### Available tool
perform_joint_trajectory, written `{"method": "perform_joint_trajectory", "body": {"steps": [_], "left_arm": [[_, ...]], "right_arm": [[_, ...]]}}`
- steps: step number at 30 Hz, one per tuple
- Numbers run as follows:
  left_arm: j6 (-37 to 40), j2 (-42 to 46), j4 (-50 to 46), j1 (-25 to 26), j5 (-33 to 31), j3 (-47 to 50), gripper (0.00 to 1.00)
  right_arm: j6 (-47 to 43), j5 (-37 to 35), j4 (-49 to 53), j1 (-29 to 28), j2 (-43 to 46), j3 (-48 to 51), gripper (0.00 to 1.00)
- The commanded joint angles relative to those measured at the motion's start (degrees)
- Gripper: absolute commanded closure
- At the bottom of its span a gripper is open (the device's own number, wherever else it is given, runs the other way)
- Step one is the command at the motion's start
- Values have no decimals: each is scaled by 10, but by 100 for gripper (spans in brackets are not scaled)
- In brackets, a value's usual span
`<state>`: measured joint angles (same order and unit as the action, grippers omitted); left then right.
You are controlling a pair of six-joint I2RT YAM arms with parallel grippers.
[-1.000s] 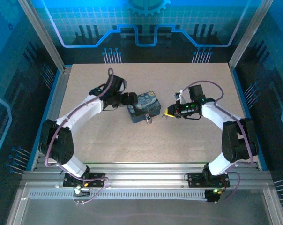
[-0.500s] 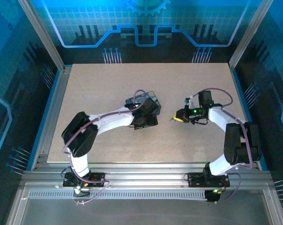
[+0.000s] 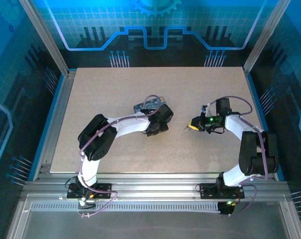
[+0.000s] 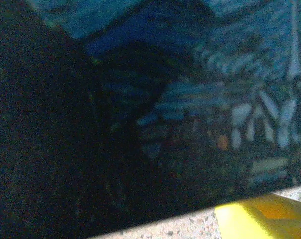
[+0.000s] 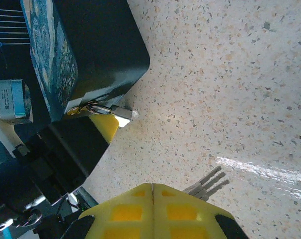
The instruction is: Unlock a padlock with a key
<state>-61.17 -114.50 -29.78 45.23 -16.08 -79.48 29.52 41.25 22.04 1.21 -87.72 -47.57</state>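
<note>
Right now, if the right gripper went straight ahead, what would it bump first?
Probably the tiny silvery metal padlock on the dark blue swirl-patterned tin box, after bare speckled table; depth is hard to judge.

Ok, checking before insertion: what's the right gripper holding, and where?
The right gripper holds the key by its hidden end, pinched between shut fingers; the thin shafts stick out free.

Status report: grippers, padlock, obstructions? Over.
Right gripper shut on key. Left gripper at tin box, jaws unclear. Padlock at box edge, left finger beside it.

Speckled beige table (image 3: 115,89) ringed by aluminium rails (image 3: 155,186) and blue-lit wall panels (image 3: 155,25).
</note>
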Motion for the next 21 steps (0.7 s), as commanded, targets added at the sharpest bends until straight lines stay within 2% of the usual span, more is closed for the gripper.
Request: {"method": "perform_joint_trajectory", "body": {"steps": [1, 11, 21], "left_arm": [[-25, -19, -8, 7, -38, -23, 37], [-22, -49, -1, 9, -64, -40, 48], [7, -49, 2, 9, -71, -49, 70]], "right_arm": [[-11, 18, 13, 7, 5, -6, 100], [-18, 24, 21, 7, 8, -7, 100], [-19, 21, 23, 5, 12, 1, 100]]}}
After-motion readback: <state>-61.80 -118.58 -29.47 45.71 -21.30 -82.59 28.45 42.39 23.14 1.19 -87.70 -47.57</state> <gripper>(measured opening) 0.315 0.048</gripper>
